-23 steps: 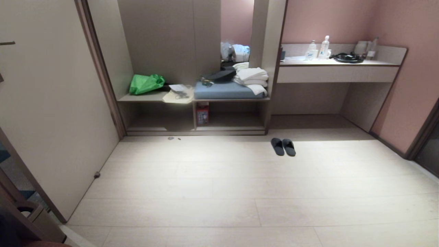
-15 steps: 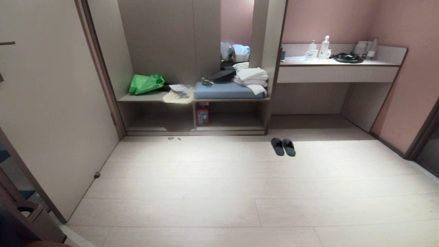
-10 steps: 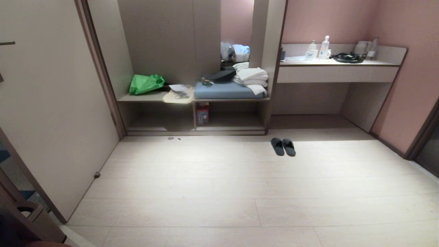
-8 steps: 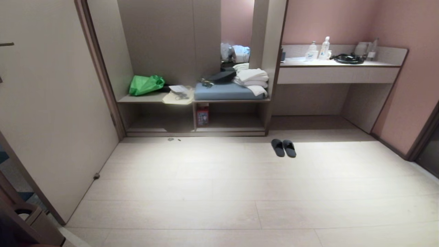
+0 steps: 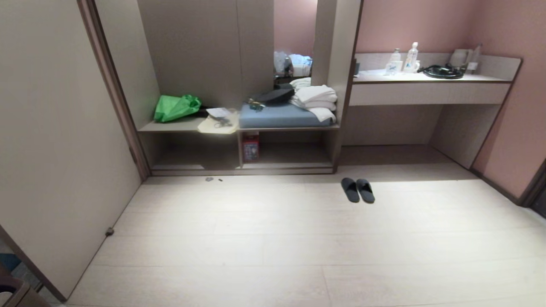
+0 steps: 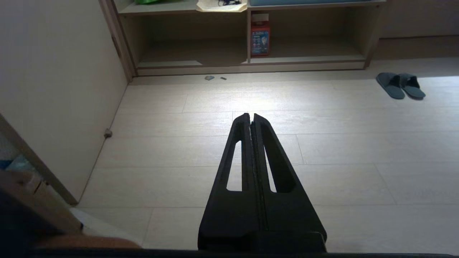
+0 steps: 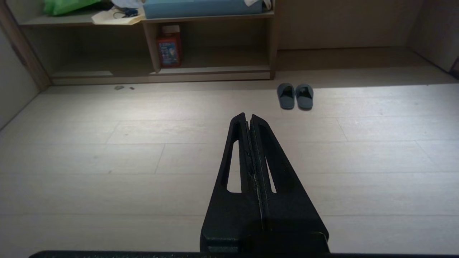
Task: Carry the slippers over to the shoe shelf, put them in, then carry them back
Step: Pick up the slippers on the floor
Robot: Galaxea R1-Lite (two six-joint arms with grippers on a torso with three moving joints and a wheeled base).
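The slippers (image 5: 358,190), a dark grey pair, lie side by side on the pale floor just right of the shoe shelf's right end. They also show as the slippers (image 6: 400,85) and the slippers (image 7: 295,95) in the wrist views. The shoe shelf (image 5: 239,170) is the low two-compartment unit against the far wall, also the shoe shelf (image 6: 251,66) and the shoe shelf (image 7: 161,76). My left gripper (image 6: 250,116) and right gripper (image 7: 248,116) are both shut and empty, held above the floor well short of the slippers. Neither arm shows in the head view.
A red box (image 5: 251,148) stands at the shelf's divider. A green bag (image 5: 175,107), a blue cushion (image 5: 281,115) and folded towels (image 5: 315,99) lie on top. A counter (image 5: 431,87) with bottles runs to the right. A door panel (image 5: 51,162) stands at left, small debris (image 5: 209,179) on the floor.
The whole head view has shifted: shelf and slippers appear slightly larger and lower, and the door panel fills more of the left, so the camera has moved nearer. The slippers lie where they did.
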